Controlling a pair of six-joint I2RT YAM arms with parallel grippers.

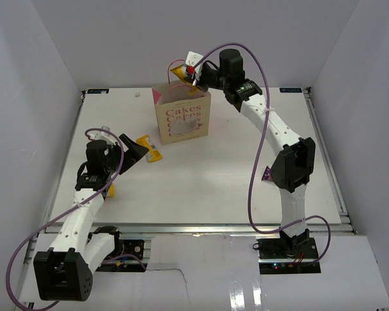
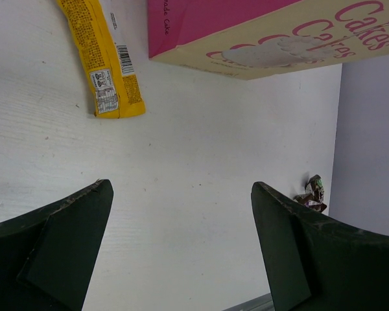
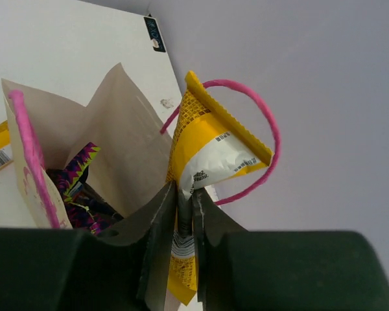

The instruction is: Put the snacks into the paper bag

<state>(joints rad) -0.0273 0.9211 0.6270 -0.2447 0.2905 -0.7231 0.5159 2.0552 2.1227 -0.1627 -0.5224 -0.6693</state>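
The tan paper bag (image 1: 183, 120) with "Cakes" lettering stands upright at the back middle of the table. My right gripper (image 1: 193, 76) is above its open top, shut on a yellow wrapped bar (image 1: 180, 69). In the right wrist view the gripper (image 3: 185, 194) pinches that bar (image 3: 211, 142) beside the pink handle (image 3: 262, 120), over the bag's mouth (image 3: 117, 123). The purple chip bag (image 3: 78, 184) lies inside. My left gripper (image 1: 137, 149) is open and empty, low over the table (image 2: 181, 194). A second yellow bar (image 1: 150, 148) lies just ahead of it (image 2: 107, 65), left of the bag (image 2: 259, 29).
A small dark purple candy packet (image 1: 268, 173) lies by the right arm's elbow and also shows in the left wrist view (image 2: 313, 193). Another yellow bar (image 1: 110, 190) peeks from under the left arm. White walls enclose the table on three sides.
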